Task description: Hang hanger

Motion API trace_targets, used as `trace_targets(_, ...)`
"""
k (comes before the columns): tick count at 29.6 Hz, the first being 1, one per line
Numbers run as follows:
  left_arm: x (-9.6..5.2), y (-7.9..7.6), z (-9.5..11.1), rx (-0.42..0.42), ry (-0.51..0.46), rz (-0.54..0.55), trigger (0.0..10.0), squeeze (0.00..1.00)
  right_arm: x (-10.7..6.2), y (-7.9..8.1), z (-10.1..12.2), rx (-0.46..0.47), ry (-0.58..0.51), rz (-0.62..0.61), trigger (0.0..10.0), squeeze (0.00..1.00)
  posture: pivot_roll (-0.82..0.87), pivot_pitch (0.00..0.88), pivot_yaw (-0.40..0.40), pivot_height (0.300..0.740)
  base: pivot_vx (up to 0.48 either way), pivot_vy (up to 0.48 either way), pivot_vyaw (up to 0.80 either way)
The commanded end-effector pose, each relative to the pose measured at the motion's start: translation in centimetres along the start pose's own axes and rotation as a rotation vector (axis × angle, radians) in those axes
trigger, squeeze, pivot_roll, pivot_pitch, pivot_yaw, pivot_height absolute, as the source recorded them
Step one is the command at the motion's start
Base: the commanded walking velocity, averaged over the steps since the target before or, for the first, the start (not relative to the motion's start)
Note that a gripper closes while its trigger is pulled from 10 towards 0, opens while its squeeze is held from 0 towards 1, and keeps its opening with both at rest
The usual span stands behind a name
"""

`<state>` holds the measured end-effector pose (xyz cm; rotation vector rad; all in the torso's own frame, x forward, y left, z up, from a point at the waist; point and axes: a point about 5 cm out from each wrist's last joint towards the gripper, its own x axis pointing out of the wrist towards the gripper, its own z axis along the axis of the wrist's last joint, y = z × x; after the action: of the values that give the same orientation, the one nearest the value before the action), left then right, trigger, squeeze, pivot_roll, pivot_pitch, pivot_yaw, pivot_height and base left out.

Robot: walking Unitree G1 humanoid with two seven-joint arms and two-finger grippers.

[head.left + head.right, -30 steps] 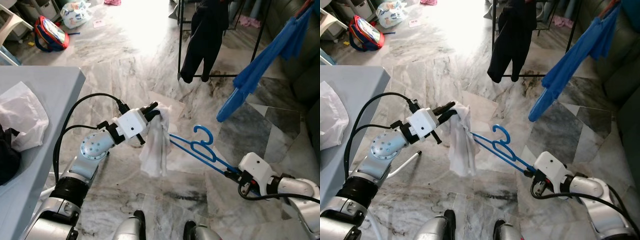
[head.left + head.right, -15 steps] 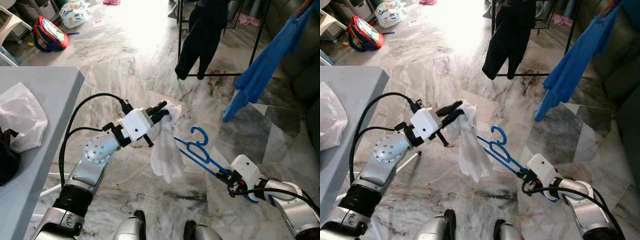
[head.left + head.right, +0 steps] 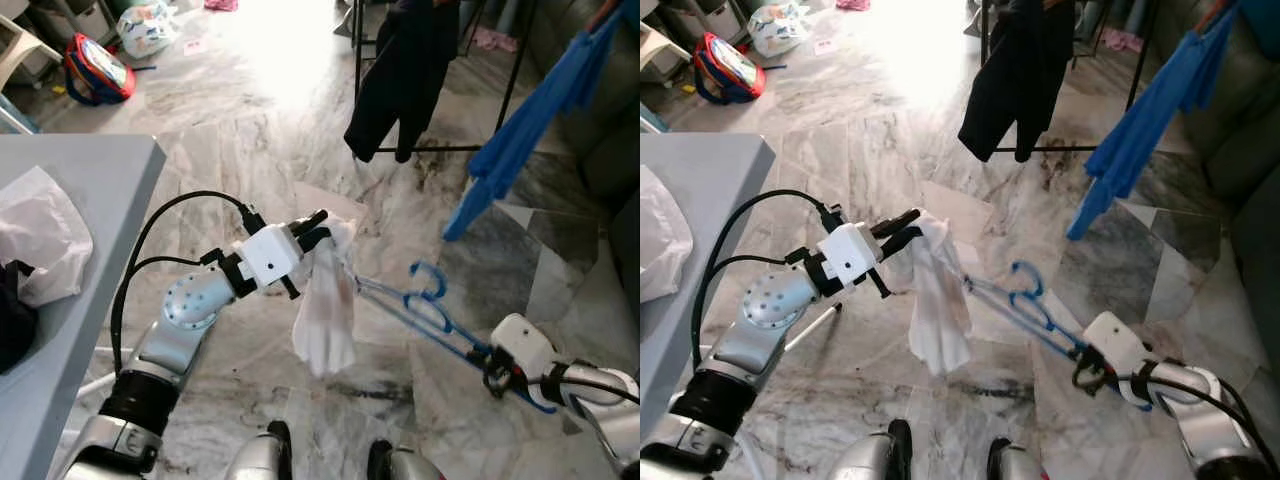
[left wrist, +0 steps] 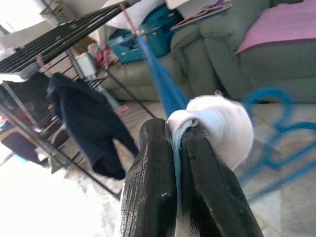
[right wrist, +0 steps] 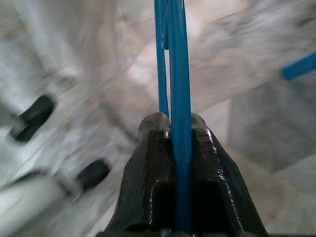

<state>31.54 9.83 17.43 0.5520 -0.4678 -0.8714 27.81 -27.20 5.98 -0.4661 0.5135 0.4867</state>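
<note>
I have the left gripper (image 3: pixel 318 226) raised just left of centre in the left eye frame, its two black fingers (image 4: pixel 153 163) pinched tight on a bunched fold of the white cloth (image 3: pixel 327 315), which hangs limp below the fingertips over the marble floor (image 3: pixel 250 110). From the left wrist camera I can see the fabric squeezed in the narrow slit between the fingers, with a rounded wad of it bulging past the tips. The blue hanger (image 3: pixel 420 305) lies at a slant across the lower middle of the frame, its hook curling up just right of centre; one end of it runs in behind the cloth and the other end runs down into the right gripper (image 3: pixel 493 365) at the lower right. In the right wrist camera my fingers are clamped hard on the hanger's blue bar, no gap showing on either side of it. Whether the cloth is actually threaded on the hanger or merely in front of it, I cannot tell. At the top centre a black clothes rack (image 3: pixel 520 70) stands with a dark garment (image 3: pixel 400 70) hanging on it, and a blue garment (image 3: pixel 530 130) dangles at the upper right. A grey table (image 3: pixel 90 200) fills the left edge, carrying a white plastic bag (image 3: pixel 40 240).
</note>
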Motion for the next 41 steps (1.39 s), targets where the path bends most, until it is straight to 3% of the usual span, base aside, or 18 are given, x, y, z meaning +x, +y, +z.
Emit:
trace_targets(1,0.0,-0.3,0.7,0.015,-0.036,-0.020,10.0,0.00,-0.1,-0.5,-1.1,0.056,0.035,-0.085,10.0,0.00,0.08,0.271,0.079,0.740,0.000,0.000,0.00)
trace_targets(2,0.0,-0.3,0.7,0.015,-0.036,-0.020,10.0,0.00,-0.1,-0.5,-1.1,0.056,0.035,-0.085,10.0,0.00,0.08,0.271,0.079,0.740,0.000,0.000,0.00)
trace_targets(5,-0.1,-0.9,0.8,0.008,-0.044,-0.033,10.0,0.00,0.3,-1.9,-1.0,0.238,0.006,-0.236,10.0,0.00,0.09,0.274,0.078,0.740,0.000,0.000,0.00)
trace_targets(11,-0.3,-1.4,0.8,-0.001,-0.043,-0.043,10.0,0.00,0.5,-2.5,-0.8,0.386,-0.052,-0.295,10.0,0.00,0.09,0.276,0.076,0.740,0.000,0.000,0.00)
trace_targets(13,-0.5,-2.1,0.3,-0.009,-0.023,-0.054,10.0,0.00,0.9,-2.8,0.8,0.468,-0.148,-0.292,10.0,0.00,0.09,0.277,0.072,0.740,0.000,0.000,0.00)
trace_targets(18,-0.9,-2.6,-0.6,0.006,0.020,-0.062,10.0,0.00,1.0,-2.8,2.4,0.535,-0.264,-0.261,10.0,0.00,0.09,0.278,0.069,0.740,0.000,0.000,0.00)
trace_targets(21,-1.3,-2.6,-1.6,0.030,0.070,-0.043,10.0,0.00,0.8,-2.9,4.0,0.639,-0.405,-0.232,10.0,0.00,0.08,0.279,0.063,0.740,0.000,0.000,0.00)
trace_targets(22,-1.5,-2.8,-2.2,0.031,0.097,-0.035,10.0,0.00,0.7,-2.7,5.2,0.733,-0.502,-0.187,10.0,0.00,0.08,0.278,0.061,0.740,0.000,0.000,0.00)
trace_targets(23,-1.5,-2.8,-2.2,0.031,0.097,-0.035,10.0,0.00,0.7,-2.7,5.2,0.733,-0.502,-0.187,10.0,0.00,0.08,0.278,0.061,0.740,0.000,0.000,0.00)
trace_targets(24,-1.5,-3.0,-2.5,0.029,0.112,-0.031,10.0,0.00,0.7,-2.1,6.2,0.783,-0.570,-0.129,10.0,0.00,0.08,0.276,0.061,0.740,0.000,0.000,0.00)
trace_targets(26,-1.4,-3.1,-2.6,0.029,0.114,-0.028,10.0,0.00,0.7,-1.5,6.9,0.791,-0.601,-0.088,10.0,0.00,0.08,0.276,0.061,0.740,0.000,0.000,0.00)
trace_targets(30,-0.8,-3.3,-2.8,0.043,0.119,-0.002,10.0,0.00,0.8,1.1,8.2,0.675,-0.640,0.046,10.0,0.00,0.07,0.267,0.055,0.740,0.000,0.000,0.00)
trace_targets(35,-0.3,-3.4,-3.1,0.058,0.126,0.001,10.0,0.00,0.5,1.5,8.8,0.739,-0.686,0.097,10.0,0.00,0.06,0.263,0.051,0.740,0.000,0.000,0.00)
trace_targets(37,-0.3,-3.4,-3.1,0.070,0.131,0.007,10.0,0.00,0.5,2.0,8.7,0.695,-0.661,0.120,10.0,0.00,0.06,0.261,0.051,0.740,0.000,0.000,0.00)
trace_targets(38,-0.2,-3.1,-3.2,0.087,0.138,0.029,10.0,0.00,0.3,2.7,8.2,0.604,-0.601,0.153,10.0,0.00,0.06,0.260,0.049,0.740,0.000,0.000,0.00)
trace_targets(40,-0.2,-2.4,-3.4,0.102,0.149,0.066,10.0,0.00,0.1,3.3,7.5,0.519,-0.539,0.168,10.0,0.00,0.06,0.260,0.046,0.740,0.000,0.000,0.00)
trace_targets(41,-0.2,-2.4,-3.4,0.102,0.149,0.066,10.0,0.00,0.1,3.3,7.5,0.519,-0.539,0.168,10.0,0.00,0.06,0.260,0.046,0.740,0.000,0.000,0.00)
